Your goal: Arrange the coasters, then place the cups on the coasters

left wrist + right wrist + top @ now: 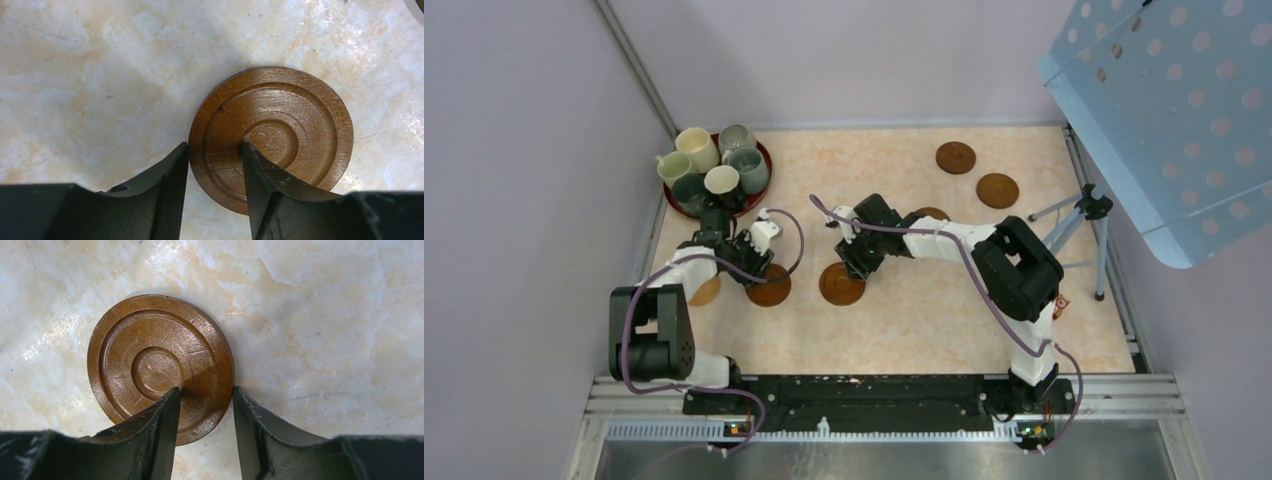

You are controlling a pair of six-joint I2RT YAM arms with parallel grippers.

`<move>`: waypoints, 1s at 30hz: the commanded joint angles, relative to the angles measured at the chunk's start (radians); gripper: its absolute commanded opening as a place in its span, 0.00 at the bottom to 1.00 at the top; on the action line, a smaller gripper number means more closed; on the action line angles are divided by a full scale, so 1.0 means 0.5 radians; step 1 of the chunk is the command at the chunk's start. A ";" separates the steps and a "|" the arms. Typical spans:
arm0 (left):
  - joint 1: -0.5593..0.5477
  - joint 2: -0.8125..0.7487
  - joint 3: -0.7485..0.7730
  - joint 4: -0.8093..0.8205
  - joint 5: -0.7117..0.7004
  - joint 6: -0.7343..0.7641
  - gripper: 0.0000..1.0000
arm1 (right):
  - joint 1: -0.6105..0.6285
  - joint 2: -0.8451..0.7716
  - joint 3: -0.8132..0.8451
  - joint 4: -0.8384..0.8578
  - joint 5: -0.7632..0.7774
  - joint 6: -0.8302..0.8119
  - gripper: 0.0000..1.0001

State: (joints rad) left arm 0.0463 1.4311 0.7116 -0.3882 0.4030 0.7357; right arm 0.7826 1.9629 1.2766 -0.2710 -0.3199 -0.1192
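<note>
- left tool [215, 150] part open, astride the rim of a coaster [280, 115] flat on the surface [100, 75]
- right tool [205, 392] astride another coaster [145, 350]; pinching or loose, can't tell

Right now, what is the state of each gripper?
Left gripper: jaws astride the rim of a coaster; grip cannot be told.
Right gripper: jaws astride a second coaster; grip cannot be told.

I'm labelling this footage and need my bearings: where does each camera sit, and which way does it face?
Top: above, behind the arms, looking down on the table; left arm and right arm show whole.
Left wrist: on the left arm, facing down at the left coaster; its fingers straddle the rim.
Right wrist: same, over the right coaster, fingers astride its rim.
Shared: left coaster and right coaster show from above too.
</note>
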 commanded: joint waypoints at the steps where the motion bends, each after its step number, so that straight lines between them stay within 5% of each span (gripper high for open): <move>1: -0.004 0.042 -0.009 -0.111 -0.012 0.019 0.51 | 0.038 -0.030 -0.027 -0.161 -0.054 0.027 0.44; 11: -0.005 0.043 0.022 -0.208 -0.006 0.061 0.59 | 0.036 -0.053 -0.011 -0.181 -0.097 0.028 0.44; 20: -0.005 0.009 0.165 -0.355 0.078 0.041 0.77 | 0.019 -0.166 -0.001 -0.154 -0.025 0.024 0.52; 30: -0.117 -0.014 0.521 -0.328 0.282 -0.154 0.84 | -0.304 -0.335 0.216 -0.211 0.043 0.082 0.60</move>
State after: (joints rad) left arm 0.0338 1.4334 0.8867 -0.5762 0.4721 0.7158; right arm 0.7212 1.8736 1.2980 -0.3874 -0.3397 -0.0971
